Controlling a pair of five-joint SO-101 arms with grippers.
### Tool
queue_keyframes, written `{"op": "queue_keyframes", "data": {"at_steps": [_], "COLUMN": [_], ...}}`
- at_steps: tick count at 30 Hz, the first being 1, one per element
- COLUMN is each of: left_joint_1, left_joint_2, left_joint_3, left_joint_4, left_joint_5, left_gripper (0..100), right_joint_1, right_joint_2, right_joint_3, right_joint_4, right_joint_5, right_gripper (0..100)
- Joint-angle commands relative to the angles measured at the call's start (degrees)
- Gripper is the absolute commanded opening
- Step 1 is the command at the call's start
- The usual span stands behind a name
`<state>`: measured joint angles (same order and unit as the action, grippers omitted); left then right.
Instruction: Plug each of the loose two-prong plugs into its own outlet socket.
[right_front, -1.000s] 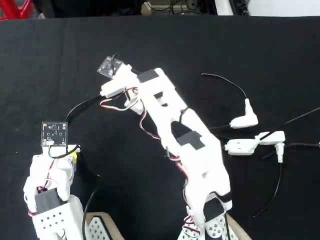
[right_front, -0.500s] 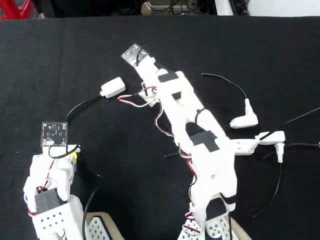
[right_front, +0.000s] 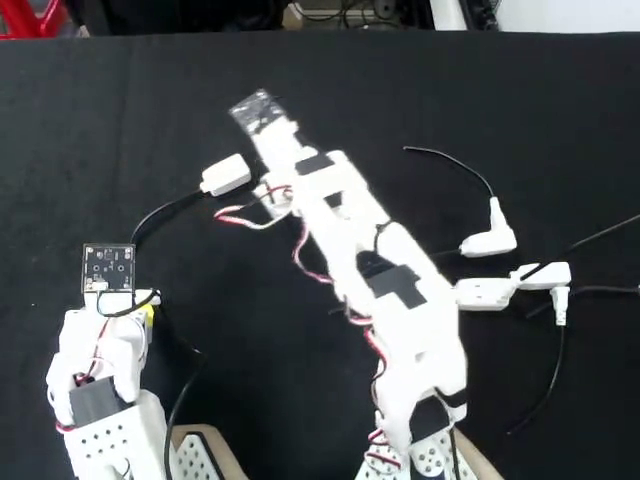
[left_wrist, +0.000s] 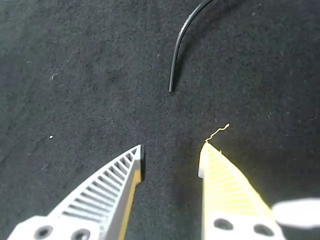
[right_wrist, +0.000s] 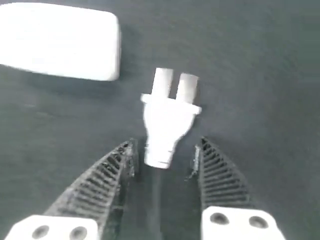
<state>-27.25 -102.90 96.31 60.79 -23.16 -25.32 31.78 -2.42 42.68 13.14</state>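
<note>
In the right wrist view a white two-prong plug (right_wrist: 167, 120) lies on the black table between the fingers of my right gripper (right_wrist: 165, 145). The gripper is open, with a dark gap on each side of the plug. The prongs point past a white socket block (right_wrist: 60, 42) a short way ahead to the left. In the high view the right arm (right_front: 380, 270) stretches to the upper left, just beyond that socket block (right_front: 225, 174). My left gripper (left_wrist: 170, 160) is open over bare table near a black cable end (left_wrist: 172, 80).
More white plugs and socket pieces (right_front: 488, 238) (right_front: 482, 293) (right_front: 545, 274) lie at the right with black cables (right_front: 545, 370) looping around them. The left arm (right_front: 100, 370) sits at the table's front left corner. A black cable (right_front: 160, 215) runs from the socket block.
The right arm swung right off the socket block, leaving it uncovered, then came back a little to the left. The left arm stayed still.
</note>
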Motion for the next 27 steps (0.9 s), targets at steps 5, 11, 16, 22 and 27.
{"op": "queue_keyframes", "data": {"at_steps": [5, 11, 16, 22, 27], "left_joint_1": [0.22, 0.22, 0.22, 0.22, 0.22], "left_joint_2": [-0.18, -0.18, -0.18, -0.18, -0.18], "left_joint_3": [1.10, 1.10, 1.10, 1.10, 1.10], "left_joint_4": [-0.70, -0.70, -0.70, -0.70, -0.70], "left_joint_5": [-0.62, -0.62, -0.62, -0.62, -0.62], "left_gripper": [19, 19, 19, 19, 19], "right_joint_1": [-3.08, -2.99, -3.08, -3.08, -3.08], "right_joint_2": [-0.04, -0.40, -3.03, -13.49, -17.27], "right_joint_3": [-2.33, -2.24, -4.09, -0.57, 7.87], "right_joint_4": [2.11, 4.92, 12.75, 26.29, 29.19], "right_joint_5": [5.10, 6.07, 10.02, 26.99, 44.40], "right_gripper": [16.7, 1.8, 1.1, 1.1, 1.5]}}
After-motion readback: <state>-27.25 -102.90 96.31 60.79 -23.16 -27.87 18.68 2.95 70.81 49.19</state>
